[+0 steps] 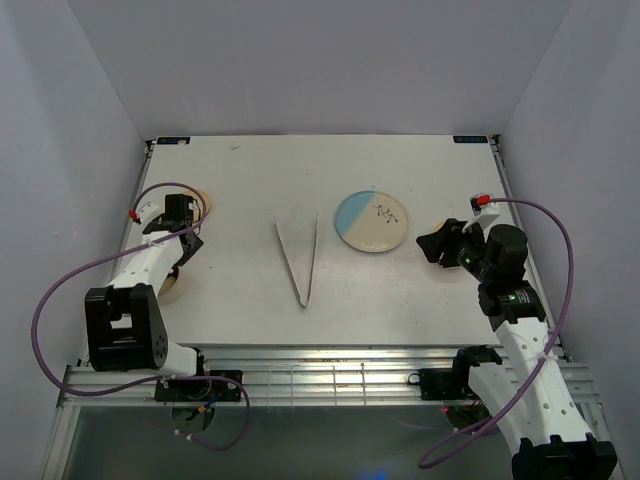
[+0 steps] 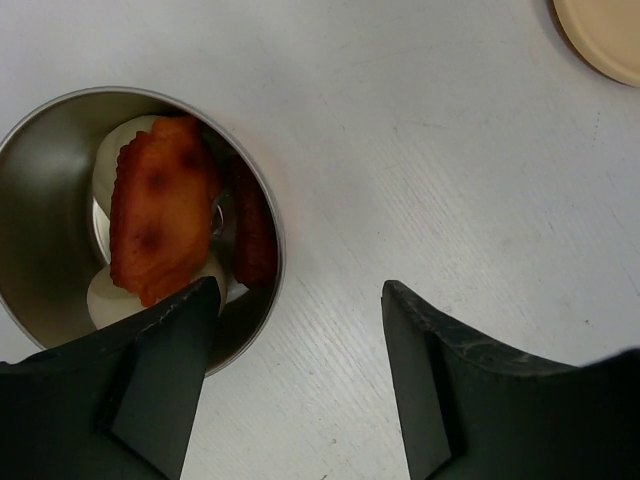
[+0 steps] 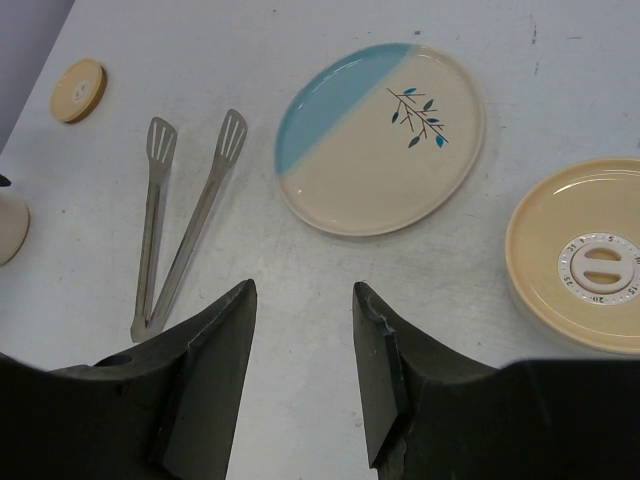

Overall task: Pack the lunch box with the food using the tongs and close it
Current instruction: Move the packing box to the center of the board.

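Food (image 2: 160,215) sits in the round steel lunch box (image 2: 45,190); the pieces look soft and greasy, the box stiff and slick-walled, probably best gripped across the rim. Left gripper (image 2: 300,295) hangs just beside it, jaws spread and empty, one finger over the rim. Right gripper (image 3: 300,290) is spread and empty too, with tongs (image 3: 192,228) ahead-left and yellow lid (image 3: 560,215) ahead-right.

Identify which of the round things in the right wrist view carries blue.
The plate, lying between the tongs and the big lid: half blue, half cream. The lid and small disc are yellow.
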Robot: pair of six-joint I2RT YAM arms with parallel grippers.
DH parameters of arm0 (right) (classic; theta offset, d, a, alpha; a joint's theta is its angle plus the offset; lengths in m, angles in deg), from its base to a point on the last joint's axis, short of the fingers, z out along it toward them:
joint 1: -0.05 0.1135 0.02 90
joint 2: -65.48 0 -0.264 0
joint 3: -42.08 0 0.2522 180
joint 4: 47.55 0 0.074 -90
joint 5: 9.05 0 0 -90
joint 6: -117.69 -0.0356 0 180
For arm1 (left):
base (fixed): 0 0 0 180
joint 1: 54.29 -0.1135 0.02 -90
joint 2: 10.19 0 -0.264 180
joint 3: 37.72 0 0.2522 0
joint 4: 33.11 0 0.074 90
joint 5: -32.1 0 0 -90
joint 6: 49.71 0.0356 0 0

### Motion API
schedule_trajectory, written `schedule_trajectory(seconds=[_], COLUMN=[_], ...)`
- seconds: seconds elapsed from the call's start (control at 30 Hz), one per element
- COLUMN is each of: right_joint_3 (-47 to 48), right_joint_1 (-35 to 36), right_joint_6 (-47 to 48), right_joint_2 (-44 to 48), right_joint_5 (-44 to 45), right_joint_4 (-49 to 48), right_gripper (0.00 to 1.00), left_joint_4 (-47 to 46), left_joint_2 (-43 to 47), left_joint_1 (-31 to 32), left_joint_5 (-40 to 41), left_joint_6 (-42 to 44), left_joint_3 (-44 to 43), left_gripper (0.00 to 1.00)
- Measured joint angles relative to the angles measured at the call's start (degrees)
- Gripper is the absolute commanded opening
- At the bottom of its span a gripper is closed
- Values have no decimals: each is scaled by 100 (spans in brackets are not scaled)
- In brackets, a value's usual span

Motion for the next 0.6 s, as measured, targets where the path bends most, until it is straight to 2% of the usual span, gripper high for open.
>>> schedule_trajectory(seconds=[0.27,0.6], right_joint_3=[0,0], right_joint_1=[0,2], right_joint_6=[0,0], right_joint_2=[2,35], right_joint_5=[39,81], right_joint_4=[-4,-9], right_gripper=[50,50], left_joint_4=[-210,-444], left_joint_2=[-166,-162], left_joint_1=[0,-4], left_joint_5=[-306,-850], left_joint_6=[278,730], left_joint_3=[2,68], left_gripper=[61,32])
